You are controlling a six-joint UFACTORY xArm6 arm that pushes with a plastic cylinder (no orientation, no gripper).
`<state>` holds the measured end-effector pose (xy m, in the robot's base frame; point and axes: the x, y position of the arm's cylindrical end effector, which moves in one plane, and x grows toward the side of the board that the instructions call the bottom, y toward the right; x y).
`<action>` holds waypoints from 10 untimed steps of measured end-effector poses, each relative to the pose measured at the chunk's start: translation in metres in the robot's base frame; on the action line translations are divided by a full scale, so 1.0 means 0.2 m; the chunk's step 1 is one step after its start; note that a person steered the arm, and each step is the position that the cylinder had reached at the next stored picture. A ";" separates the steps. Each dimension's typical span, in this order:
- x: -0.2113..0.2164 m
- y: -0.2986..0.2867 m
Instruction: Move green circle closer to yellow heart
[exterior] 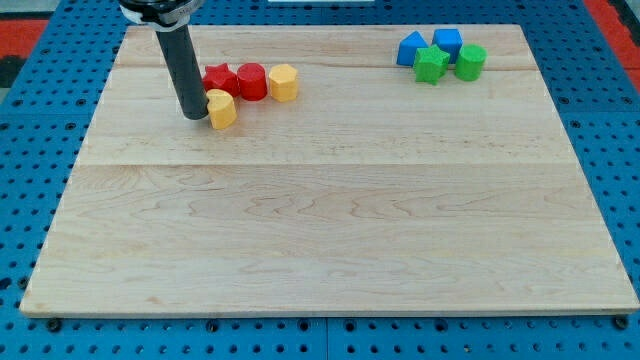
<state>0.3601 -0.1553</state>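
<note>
The green circle (471,61) sits at the view's top right, next to a green star (431,64). Two yellow blocks lie at the top left: one (221,108) just right of my tip (194,115), the other (284,82) further right; I cannot tell which is the heart. My tip touches or nearly touches the nearer yellow block's left side. The green circle is far to the right of my tip.
A red star-like block (220,79) lies behind the nearer yellow block, and a red round block (251,81) lies between the yellow blocks. Two blue blocks (410,48) (447,43) stand behind the green ones. The wooden board (330,220) lies on a blue pegboard.
</note>
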 end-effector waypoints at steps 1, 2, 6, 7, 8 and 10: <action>0.18 -0.03; 0.54 0.12; -0.47 2.16; -0.47 1.89; -0.19 1.48; 0.12 1.36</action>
<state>0.3839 0.1174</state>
